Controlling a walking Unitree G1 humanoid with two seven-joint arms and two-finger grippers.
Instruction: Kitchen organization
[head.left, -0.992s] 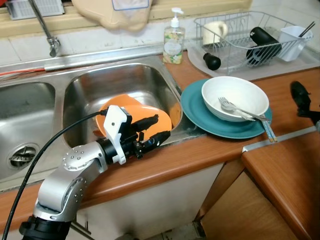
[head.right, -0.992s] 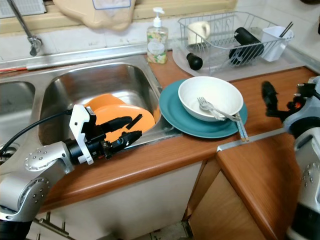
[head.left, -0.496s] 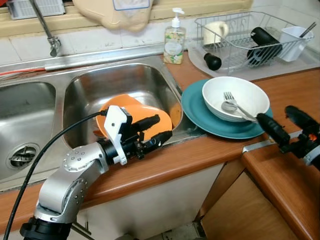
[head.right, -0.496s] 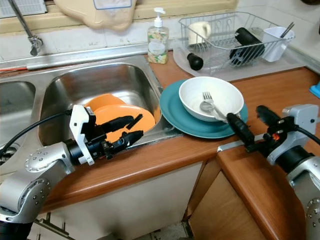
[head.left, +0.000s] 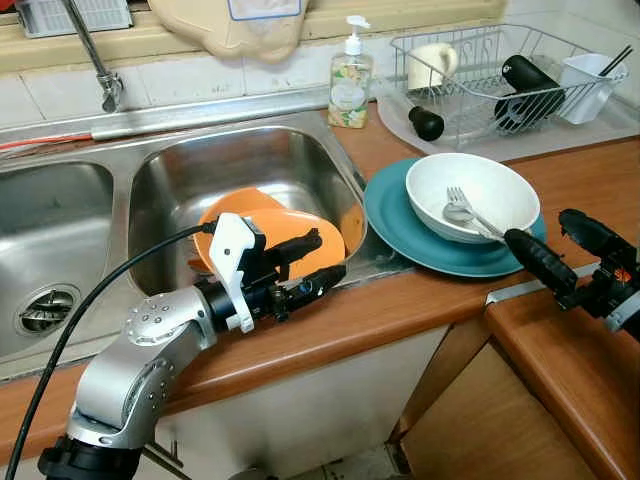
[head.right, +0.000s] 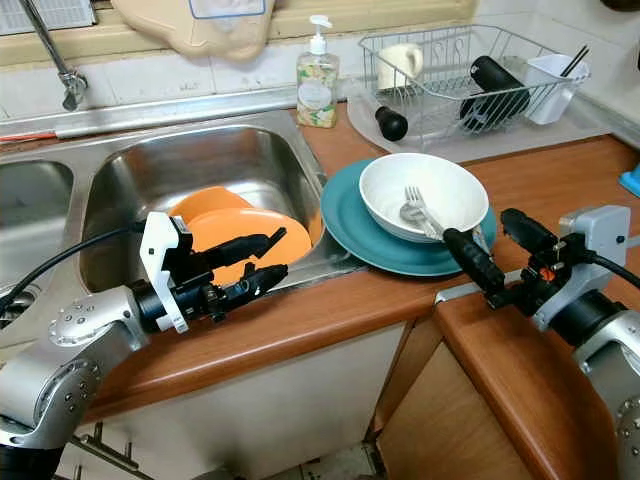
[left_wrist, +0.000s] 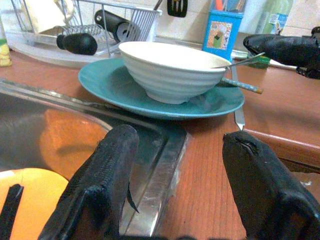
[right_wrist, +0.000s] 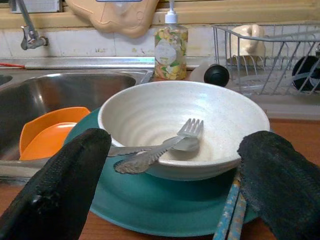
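A white bowl (head.left: 480, 190) holding a fork (right_wrist: 172, 142) and a spoon sits on a teal plate (head.left: 400, 220) on the wooden counter, right of the sink. Blue chopsticks (right_wrist: 230, 210) lie on the plate under the bowl's rim. Orange plates (head.left: 270, 225) lean inside the right sink basin (head.left: 180, 170). My right gripper (head.left: 540, 228) is open, level with the bowl's front right side, its fingers (right_wrist: 60, 185) apart by less than the bowl's width. My left gripper (head.left: 328, 255) is open and empty over the sink's front edge, beside the orange plates.
A wire dish rack (head.left: 500, 70) with a mug, a black bottle and a white cup stands at the back right. A soap bottle (head.left: 348, 80) stands behind the sink and a tap (head.left: 100, 80) at the back left. A lower wooden ledge (head.left: 570, 350) lies under my right arm.
My right gripper has swung in from the far right of the counter to the bowl's front right side and now faces it. The left arm has barely moved.
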